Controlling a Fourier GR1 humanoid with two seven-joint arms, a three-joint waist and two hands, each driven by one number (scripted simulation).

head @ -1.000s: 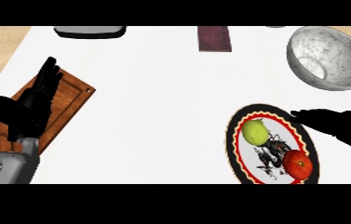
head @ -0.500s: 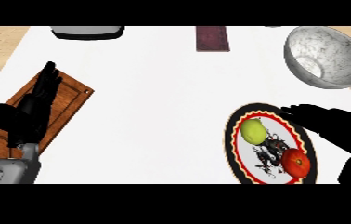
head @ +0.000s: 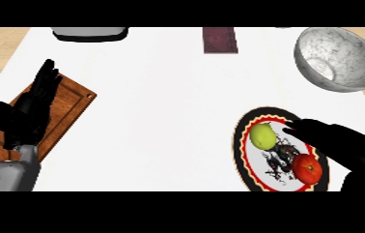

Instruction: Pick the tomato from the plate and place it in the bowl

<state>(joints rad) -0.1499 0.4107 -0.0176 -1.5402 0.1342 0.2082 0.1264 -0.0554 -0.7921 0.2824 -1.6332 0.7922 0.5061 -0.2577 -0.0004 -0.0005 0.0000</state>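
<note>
Head view: a white counter [head: 164, 106] is seen from steeply above. At its lower right lies a round plate with a red, yellow and black rim and a dark drawing on its white middle [head: 242, 152]. On this plate a round red tomato [head: 308, 167] is seen toward the lower right, and a yellow-green round fruit [head: 263, 136] toward the upper left, the two apart from each other. The black right hand [head: 335, 142] is held over the plate's right side, its fingers stretched out toward the left and not closed round anything; the tomato lies just below it, and contact between them cannot be made out. A grey speckled bowl [head: 329, 58] is placed at the upper right, well apart from the plate. At the left edge, the black left hand [head: 32, 106] is shown with straight fingers pointing up, over a brown wooden cutting board [head: 71, 104]. A dark red rectangular block [head: 219, 39] and a grey object [head: 89, 33] are seen along the far edge.
</note>
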